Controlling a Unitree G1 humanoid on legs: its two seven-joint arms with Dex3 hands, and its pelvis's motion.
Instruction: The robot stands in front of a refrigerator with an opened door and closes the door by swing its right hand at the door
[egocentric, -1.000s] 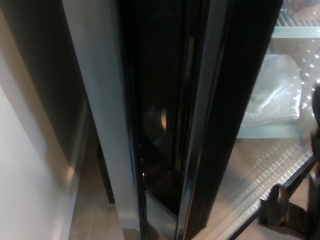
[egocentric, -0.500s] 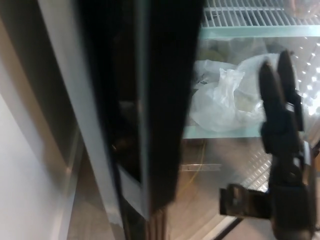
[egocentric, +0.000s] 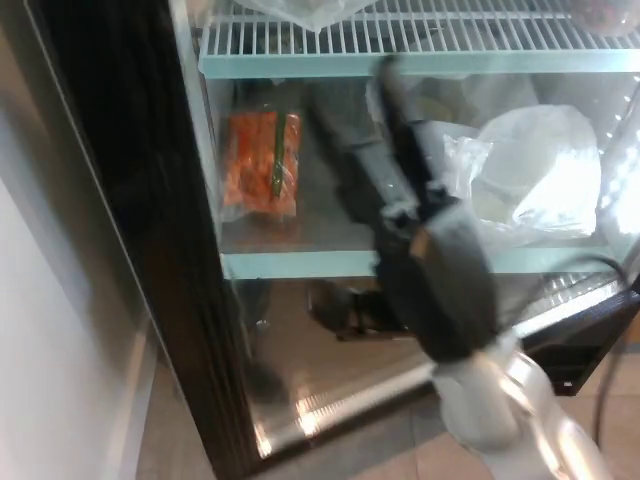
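Right hand (egocentric: 400, 190) was raised at frame centre, blurred by motion; thick fingers (egocentric: 345, 140) looked extended and apart toward upper left, pinching nothing; silver forearm (egocentric: 500, 400) entered from lower right; refrigerator door (egocentric: 150, 250) was the clear glass panel with a black frame filling most of the view, directly in front of and left of the hand; contact between hand and glass couldn't be told; behind the glass: white wire shelf (egocentric: 420, 40) up top, orange packet (egocentric: 262, 162) on the lower shelf left of the hand, clear plastic bag (egocentric: 530, 170) to its right.
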